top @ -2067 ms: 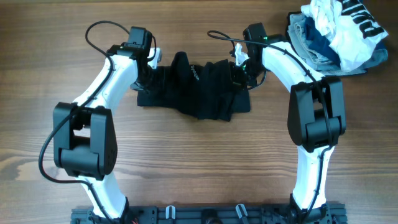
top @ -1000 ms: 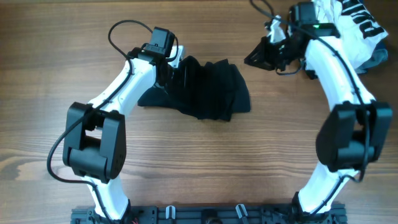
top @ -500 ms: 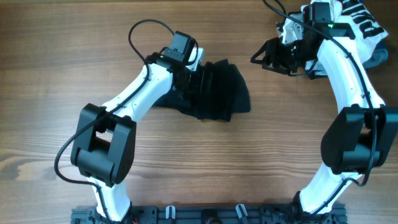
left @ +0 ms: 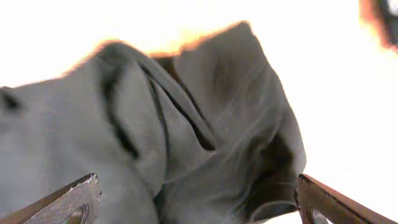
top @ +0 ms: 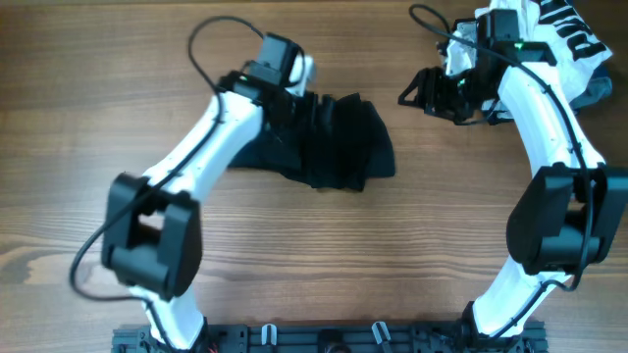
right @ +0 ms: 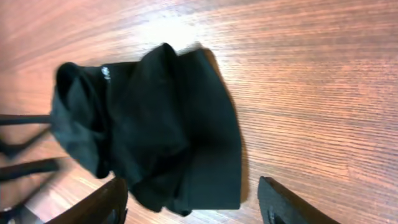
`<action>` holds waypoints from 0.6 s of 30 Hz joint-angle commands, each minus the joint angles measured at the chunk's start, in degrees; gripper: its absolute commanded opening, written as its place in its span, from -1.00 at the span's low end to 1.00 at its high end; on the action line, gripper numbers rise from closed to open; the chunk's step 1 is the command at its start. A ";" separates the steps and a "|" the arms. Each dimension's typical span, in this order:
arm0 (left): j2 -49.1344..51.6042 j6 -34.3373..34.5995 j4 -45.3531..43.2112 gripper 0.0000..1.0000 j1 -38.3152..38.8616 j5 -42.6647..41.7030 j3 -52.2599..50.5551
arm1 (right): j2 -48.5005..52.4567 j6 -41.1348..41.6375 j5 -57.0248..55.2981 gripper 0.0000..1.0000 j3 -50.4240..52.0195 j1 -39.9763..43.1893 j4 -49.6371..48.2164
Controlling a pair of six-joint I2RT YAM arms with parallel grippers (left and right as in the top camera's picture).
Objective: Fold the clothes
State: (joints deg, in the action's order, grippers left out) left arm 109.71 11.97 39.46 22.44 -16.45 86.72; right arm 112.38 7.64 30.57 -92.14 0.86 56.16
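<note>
We see the large, plain black garment of soft, limp fabric point(top: 339, 142) lying bunched and creased on the brown wood-grain counter point(top: 294, 265), a little left of the middle and toward the far side. The left fingers point(top: 287, 100) are over the middle of the garment's far edge, and the white left arm point(top: 201, 162) looks blurred in the overhead view. From the left wrist camera the two fingers stand wide apart at the lower corners, released, with nothing pinched between them. Folds of the dark cloth fill the space just beyond them, and we cannot tell whether the tips touch the fabric.

The right fingers point(top: 422, 90) are well apart from the garment, over bare counter toward the far right. They are just beside the heap of white, black-lettered and light-blue clothes point(top: 549, 44) in the far right corner. They too are released and hold nothing: the right wrist camera shows them spread along the lower edge, with the garment lying on the counter beyond them. In that view a small white mark point(right: 106, 73) shows near the garment's left end. The garment lies well apart from the heap
</note>
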 commanded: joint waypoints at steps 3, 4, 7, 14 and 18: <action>-10.43 0.52 1.46 1.00 -7.48 -0.90 2.45 | 0.72 -0.02 0.70 0.41 7.74 -0.79 -4.79; -11.34 0.52 1.73 1.00 -8.96 -0.87 2.45 | 1.01 -0.07 1.38 0.43 8.87 -1.03 -5.92; -13.31 0.50 2.27 1.00 -13.38 -0.90 2.45 | 1.90 -0.13 2.40 0.46 11.13 -1.84 -8.92; -13.57 0.44 6.14 1.00 -22.21 -0.44 2.43 | 4.72 0.37 1.40 0.52 12.31 -4.09 -11.17; -13.55 0.04 8.85 1.00 -23.98 1.51 2.43 | 6.80 1.33 1.38 0.52 12.35 -4.68 -11.74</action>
State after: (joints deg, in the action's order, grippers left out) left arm 96.47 11.94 46.89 -0.51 -16.40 88.47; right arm 116.57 7.88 31.46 -80.60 -3.38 44.75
